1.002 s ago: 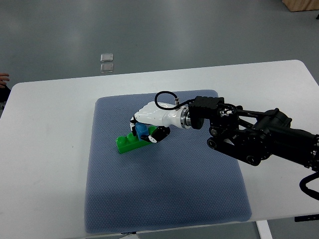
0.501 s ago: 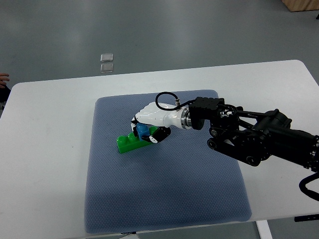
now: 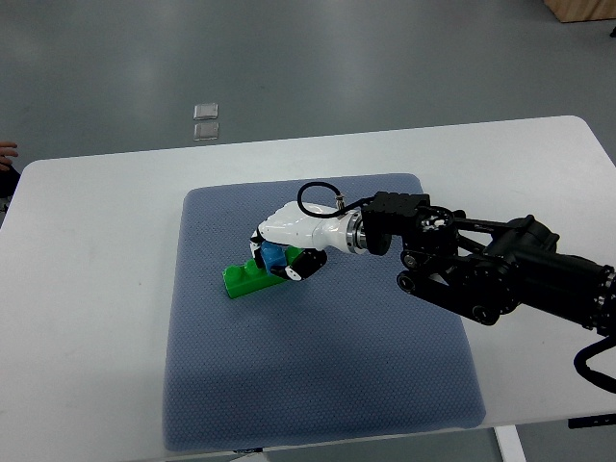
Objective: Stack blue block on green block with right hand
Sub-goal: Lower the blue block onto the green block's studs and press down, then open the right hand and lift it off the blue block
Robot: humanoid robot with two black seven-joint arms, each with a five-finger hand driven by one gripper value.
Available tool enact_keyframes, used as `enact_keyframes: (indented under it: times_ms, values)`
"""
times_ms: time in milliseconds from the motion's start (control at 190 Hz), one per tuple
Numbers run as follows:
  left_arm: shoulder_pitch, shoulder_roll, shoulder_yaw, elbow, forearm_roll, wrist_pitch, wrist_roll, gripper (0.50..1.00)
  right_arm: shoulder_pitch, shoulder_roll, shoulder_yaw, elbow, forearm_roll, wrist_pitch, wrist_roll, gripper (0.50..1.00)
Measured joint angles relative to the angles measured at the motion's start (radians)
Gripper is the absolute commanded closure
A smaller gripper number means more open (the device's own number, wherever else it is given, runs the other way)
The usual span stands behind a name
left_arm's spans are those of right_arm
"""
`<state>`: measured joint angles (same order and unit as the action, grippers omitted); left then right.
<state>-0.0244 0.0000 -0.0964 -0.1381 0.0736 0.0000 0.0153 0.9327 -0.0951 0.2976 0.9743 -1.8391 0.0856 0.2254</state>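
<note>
A green block (image 3: pixel 243 280) lies on the blue-grey mat (image 3: pixel 318 385), left of centre. My right hand (image 3: pixel 281 262), white with black fingertips, comes in from the right and is shut on a small blue block (image 3: pixel 273 256). The blue block sits over the middle of the green block's top. My fingers hide most of the blue block and the green block's right end. The left arm is out of view.
The mat lies on a white table (image 3: pixel 87 289). My black right arm (image 3: pixel 500 274) stretches over the mat's right side. Two small square plates (image 3: pixel 205 120) lie on the floor beyond the table. A person's hand (image 3: pixel 8 150) shows at the far left edge.
My right hand with the blue block has stayed almost still over the green block. The green block has stayed about where it was.
</note>
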Motion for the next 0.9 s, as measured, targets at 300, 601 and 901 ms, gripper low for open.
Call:
enact_keyframes:
  times_ms: [300,601,901]
  values:
    - [0.000,0.000,0.000,0.000,0.000,0.000,0.000,0.500,0.000,0.000,0.000,0.000,0.007,0.000,0.004,0.726]
    - [0.000,0.000,0.000,0.000,0.000,0.000,0.000,0.500,0.000,0.000,0.003,0.000,0.013,-0.001,0.010,0.709]
    - [0.000,0.000,0.000,0.000,0.000,0.000,0.000,0.500,0.005,-0.012,0.005,0.003,0.017,-0.001,0.011,0.675]
